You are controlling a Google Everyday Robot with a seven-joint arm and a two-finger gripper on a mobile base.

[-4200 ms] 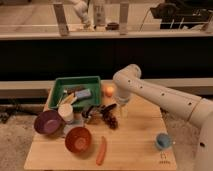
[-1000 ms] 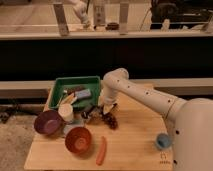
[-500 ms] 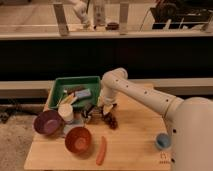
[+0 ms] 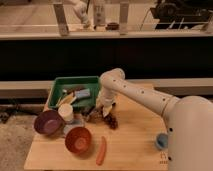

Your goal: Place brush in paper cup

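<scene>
The cream-white paper cup (image 4: 65,111) stands upright on the wooden table between the green tray and the purple bowl. A small dark elongated thing, the brush (image 4: 93,116), lies on the table just right of the cup. My gripper (image 4: 105,109) hangs from the white arm, low over the table, right at the brush's right end and next to the dark red grape bunch (image 4: 113,121). The gripper partly hides the brush. I cannot tell whether it touches it.
A green tray (image 4: 56,91) with several items stands at the back left. A purple bowl (image 4: 47,122), a brown-orange bowl (image 4: 78,139) and an orange carrot (image 4: 101,150) are at the front. A small blue cup (image 4: 161,141) is at the right. The table's front edge (image 4: 95,168) is close.
Since 4.2 s ago the arm has swung left and the gripper has come down beside the brush. Over the last second it has barely moved.
</scene>
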